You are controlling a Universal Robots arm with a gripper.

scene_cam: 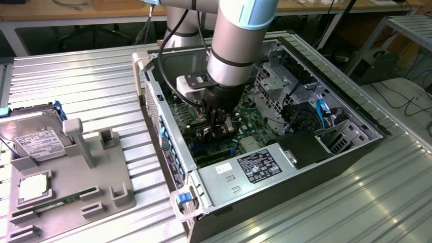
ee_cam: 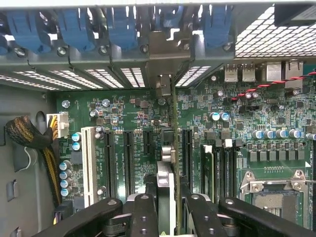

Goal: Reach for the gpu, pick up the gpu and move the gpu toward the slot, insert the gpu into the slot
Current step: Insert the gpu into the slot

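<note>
Tray: a grey fixture tray (scene_cam: 118, 167) sits outside the computer case (scene_cam: 202, 195), off its wall toward the exterior view's left, carrying a hard drive (scene_cam: 34, 142) and a memory stick (scene_cam: 57, 202).
Arm: the arm (scene_cam: 233, 55) drops almost straight down into the open case, wrist over the motherboard (ee_cam: 133, 113).
Gripper: the gripper (ee_cam: 168, 205) has its two black fingers (ee_cam: 143, 212) drawn in against the gpu (ee_cam: 173, 148), which stands on edge between them.
Card: the gpu's long axis runs from the fingers toward the case's rear bracket wall (ee_cam: 123, 64), its metal end close to that wall.
Slot: judged from the wrist view, the card sits directly over its slot, which it hides; seating depth cannot be told.
</note>
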